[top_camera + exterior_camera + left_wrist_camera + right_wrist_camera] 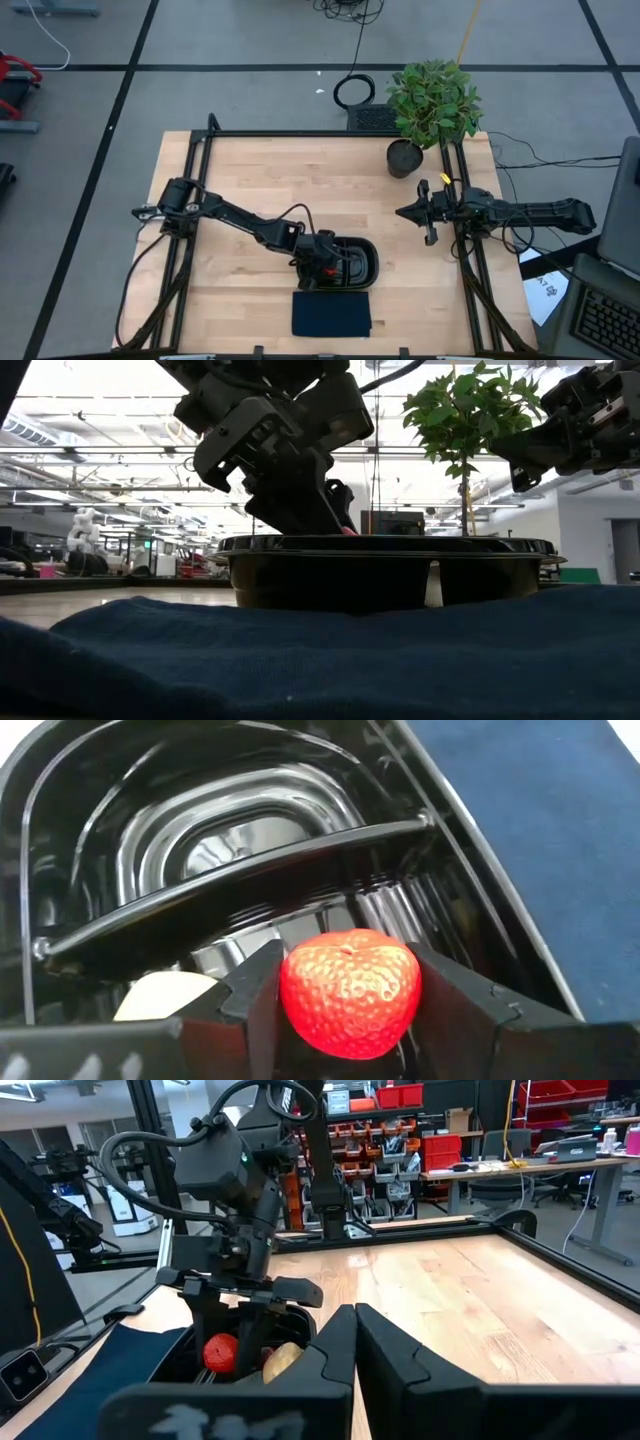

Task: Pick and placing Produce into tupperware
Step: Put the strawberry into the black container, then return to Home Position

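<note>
The black two-compartment tupperware point(352, 262) sits near the table's near edge. My left gripper point(327, 270) reaches down into its left compartment, shut on a bright red, dimpled piece of produce point(350, 992). A tan piece point(165, 996) lies on the floor of that same compartment, beside the fingers. In the right wrist view the red piece point(220, 1350) and the tan piece point(282, 1362) both show at the container's rim. My right gripper point(410, 212) hovers shut at the table's right side, far from the container. My left gripper pinches the red piece by its two opposite sides point(290, 995), one dark finger point(250, 1005) on each flank. The fingers slant down from above and from the table's left. The piece sits inside the left compartment, before the divider point(240, 870); whether it touches the floor I cannot tell.
A flat dark blue cloth point(331, 314) lies just nearer than the container. A potted green plant point(430, 105) stands at the far right corner of the table. Bare wood spreads over the table's middle and far left. The black frame rails point(300, 134) border the tabletop.
</note>
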You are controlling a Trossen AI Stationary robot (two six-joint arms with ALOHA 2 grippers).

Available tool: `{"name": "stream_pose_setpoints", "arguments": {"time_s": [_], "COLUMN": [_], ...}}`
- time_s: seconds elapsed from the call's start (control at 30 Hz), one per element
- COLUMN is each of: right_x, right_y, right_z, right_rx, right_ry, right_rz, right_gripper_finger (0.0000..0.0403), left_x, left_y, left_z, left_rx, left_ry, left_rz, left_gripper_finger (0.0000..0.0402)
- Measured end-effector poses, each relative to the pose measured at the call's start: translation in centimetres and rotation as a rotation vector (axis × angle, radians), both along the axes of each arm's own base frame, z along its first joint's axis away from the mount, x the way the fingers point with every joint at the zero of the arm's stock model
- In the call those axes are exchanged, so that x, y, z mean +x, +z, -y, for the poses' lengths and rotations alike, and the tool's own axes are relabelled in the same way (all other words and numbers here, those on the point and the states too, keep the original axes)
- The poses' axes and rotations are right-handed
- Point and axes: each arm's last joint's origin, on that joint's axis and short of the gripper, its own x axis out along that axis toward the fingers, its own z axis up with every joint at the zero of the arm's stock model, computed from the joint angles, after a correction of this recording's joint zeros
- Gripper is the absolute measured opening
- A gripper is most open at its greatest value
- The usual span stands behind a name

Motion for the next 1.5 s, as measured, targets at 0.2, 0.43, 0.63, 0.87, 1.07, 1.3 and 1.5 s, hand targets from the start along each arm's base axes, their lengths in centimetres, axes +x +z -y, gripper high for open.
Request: {"name": "stream_pose_setpoints", "arguments": {"time_s": [0.2,0.43,0.63,0.87,1.07,1.3,1.5], "right_x": [0.0,0.0,0.0,0.0,0.0,0.0,-0.1], "right_y": [0.0,0.0,0.0,0.0,0.0,0.0,0.1], "right_z": [0.0,0.0,0.0,0.0,0.0,0.0,0.0], "right_rx": [0.0,0.0,0.0,0.0,0.0,0.0,0.006], "right_ry": [0.0,0.0,0.0,0.0,0.0,0.0,0.008], "right_rz": [0.0,0.0,0.0,0.0,0.0,0.001,0.009], "right_gripper_finger": [0.0,0.0,0.0,0.0,0.0,0.0,0.0], "left_x": [0.1,0.1,0.1,0.1,0.2,-0.4,-2.8], "left_y": [0.0,0.0,0.0,0.0,0.1,4.0,8.3], "left_z": [-0.3,-0.5,-0.6,-0.6,-0.5,-0.7,0.1], "left_rx": [0.002,0.008,-0.002,-0.003,0.022,0.056,0.159], "left_ry": [0.006,0.003,0.017,0.006,-0.024,-0.033,-0.045], "left_rz": [0.0,0.0,-0.004,-0.002,0.024,0.117,0.186], "left_gripper_finger": [0.0186,0.0186,0.0206,0.025,0.0248,0.0209,0.0112]}}
